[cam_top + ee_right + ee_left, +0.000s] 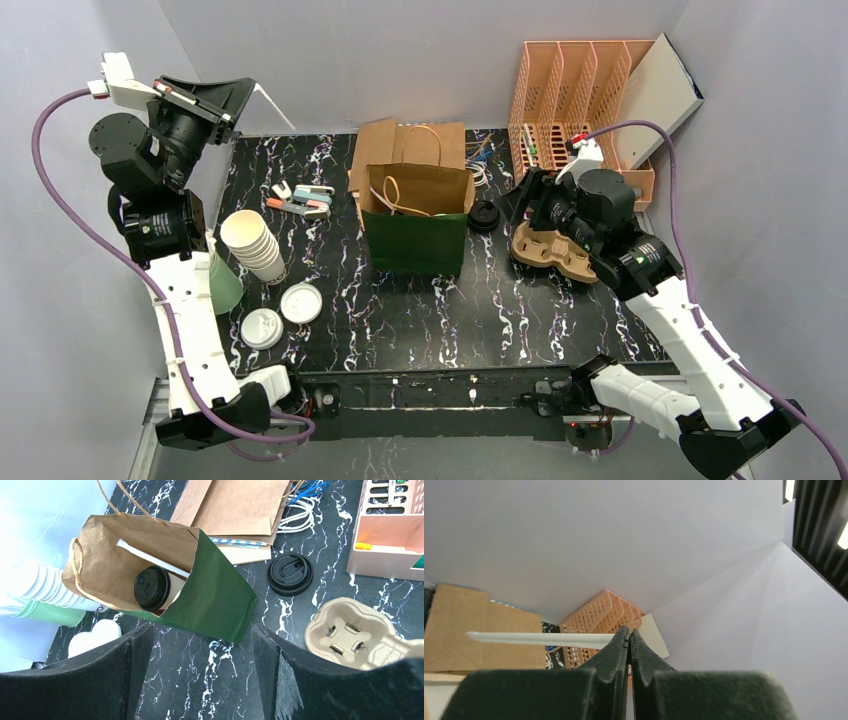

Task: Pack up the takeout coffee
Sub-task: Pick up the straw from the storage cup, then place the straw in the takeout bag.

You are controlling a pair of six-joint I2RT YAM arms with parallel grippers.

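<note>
The green paper bag (pixel 415 240) stands open mid-table. Inside it, in the right wrist view, stand a coffee cup with a black lid (pixel 151 587) and a white straw (pixel 150 557). My right gripper (pixel 200 680) hovers open near the loose black lid and the cup carrier, nothing between its fingers; in the top view it (pixel 522 200) sits right of the bag. My left gripper (pixel 245 88) is raised high at the far left, shut on a second white straw (pixel 539 639) that sticks out sideways from its fingertips (pixel 624 635).
A loose black lid (pixel 484 215) and a cardboard cup carrier (pixel 550 250) lie right of the bag. Stacked paper cups (pixel 255 245), a green cup (pixel 225 280) and two white lids (pixel 300 302) sit left. Flat brown bags (pixel 420 145) and an orange rack (pixel 580 100) stand behind.
</note>
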